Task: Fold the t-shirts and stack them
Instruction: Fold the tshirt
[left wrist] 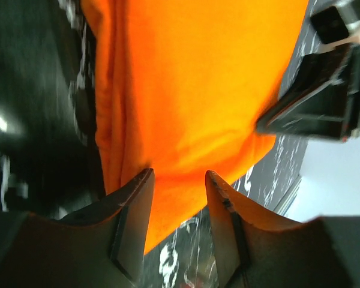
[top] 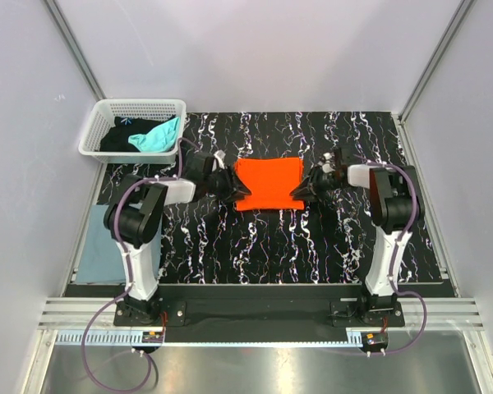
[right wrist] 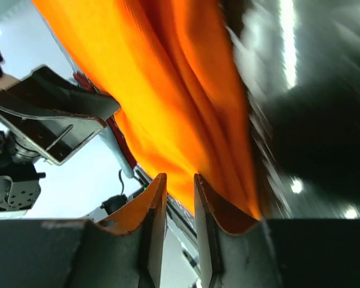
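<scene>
The bright orange t-shirt [top: 269, 182] lies folded in a flat rectangle at the middle of the black marbled mat. My left gripper [top: 243, 195] is at its left edge and my right gripper [top: 297, 194] at its right edge. In the left wrist view the left gripper [left wrist: 179, 174] stands open, with the orange cloth's [left wrist: 192, 90] edge between its tips. In the right wrist view the right gripper [right wrist: 180, 176] has its jaws a narrow gap apart at the cloth's [right wrist: 168, 90] edge. A slate grey-blue t-shirt [top: 103, 242] lies folded at the left edge.
A white lattice basket [top: 107, 108] at the back left holds a teal t-shirt [top: 158, 135] and a black one [top: 119, 135]. The black marbled mat [top: 263, 246] covers the table. White walls close in on the back and both sides.
</scene>
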Controlling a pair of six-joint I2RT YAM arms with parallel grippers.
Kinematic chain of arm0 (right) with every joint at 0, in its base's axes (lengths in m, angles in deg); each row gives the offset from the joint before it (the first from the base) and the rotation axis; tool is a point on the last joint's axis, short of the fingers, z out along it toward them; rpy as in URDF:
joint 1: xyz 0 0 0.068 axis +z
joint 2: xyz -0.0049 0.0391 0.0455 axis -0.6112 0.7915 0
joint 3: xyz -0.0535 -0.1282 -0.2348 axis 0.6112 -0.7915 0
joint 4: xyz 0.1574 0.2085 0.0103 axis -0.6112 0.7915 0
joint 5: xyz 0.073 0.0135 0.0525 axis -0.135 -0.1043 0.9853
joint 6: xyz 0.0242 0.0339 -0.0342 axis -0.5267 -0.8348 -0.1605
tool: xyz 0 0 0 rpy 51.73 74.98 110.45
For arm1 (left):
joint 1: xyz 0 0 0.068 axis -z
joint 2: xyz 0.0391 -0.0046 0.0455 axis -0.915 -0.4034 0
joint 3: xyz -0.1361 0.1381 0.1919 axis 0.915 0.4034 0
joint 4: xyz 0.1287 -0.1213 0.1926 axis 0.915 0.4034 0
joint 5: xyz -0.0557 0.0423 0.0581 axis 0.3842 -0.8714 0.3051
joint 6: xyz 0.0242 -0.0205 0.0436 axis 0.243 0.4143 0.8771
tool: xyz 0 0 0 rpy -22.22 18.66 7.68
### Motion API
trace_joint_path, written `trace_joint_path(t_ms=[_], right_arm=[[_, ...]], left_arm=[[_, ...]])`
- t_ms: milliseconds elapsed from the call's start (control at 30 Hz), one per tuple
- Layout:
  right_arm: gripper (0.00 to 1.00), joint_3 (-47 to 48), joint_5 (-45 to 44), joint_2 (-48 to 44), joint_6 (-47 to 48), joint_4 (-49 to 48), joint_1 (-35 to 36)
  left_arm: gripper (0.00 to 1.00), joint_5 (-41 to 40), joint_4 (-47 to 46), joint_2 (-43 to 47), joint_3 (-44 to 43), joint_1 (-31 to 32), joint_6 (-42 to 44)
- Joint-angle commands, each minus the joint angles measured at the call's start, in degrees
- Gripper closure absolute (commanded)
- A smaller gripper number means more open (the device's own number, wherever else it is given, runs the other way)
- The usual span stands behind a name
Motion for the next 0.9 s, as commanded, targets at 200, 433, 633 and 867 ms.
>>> trace_joint_path(t_ms=[200, 433, 633, 867], right_arm=[[0.45, 0.7, -19.7, -20.7, 16.9, 18.9, 0.7], [0.10, 1.1, -46.2, -26.7, 29.3, 20.9, 21.8], [0.00, -7.3, -65.9, -28.0, 53.9, 5.8, 38.9], [0.00, -20.1, -71.9, -22.8, 88.7, -18.8, 47.6]], left_arm=[[0.49, -7.0, 12.9, 23.1, 7.1, -0.2, 3.8], [0.46, -20.2, 29.9, 43.8, 15.4, -0.2, -3.2], [0.45, -28.9, 41.3, 59.3, 21.9, -0.4, -13.8], [0.44, -33.9, 57.5, 67.3, 22.4, -0.8, -25.6]])
